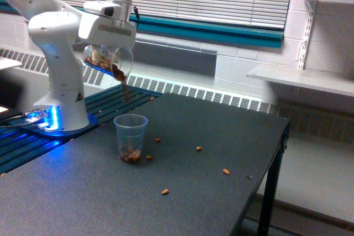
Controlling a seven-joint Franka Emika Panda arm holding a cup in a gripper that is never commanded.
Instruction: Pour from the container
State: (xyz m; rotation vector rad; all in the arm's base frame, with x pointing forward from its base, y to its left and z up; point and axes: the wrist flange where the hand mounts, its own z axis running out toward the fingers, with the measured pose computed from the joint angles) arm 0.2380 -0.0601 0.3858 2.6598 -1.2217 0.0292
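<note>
Your gripper [109,41] is clamped on the container [108,61], tilted above the plastic cup [130,137] — nuts [125,91] are falling. Tip faster and they'll scatter beside that cup — several already lie there.

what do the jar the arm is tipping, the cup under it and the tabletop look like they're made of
Container: clear and glossy, glass or hard plastic, since the nuts show through its wall.
Cup: thin, slightly cloudy clear plastic by its look; nuts show at its bottom.
Table: dark grey, matte, finely speckled top, likely laminate.
</note>
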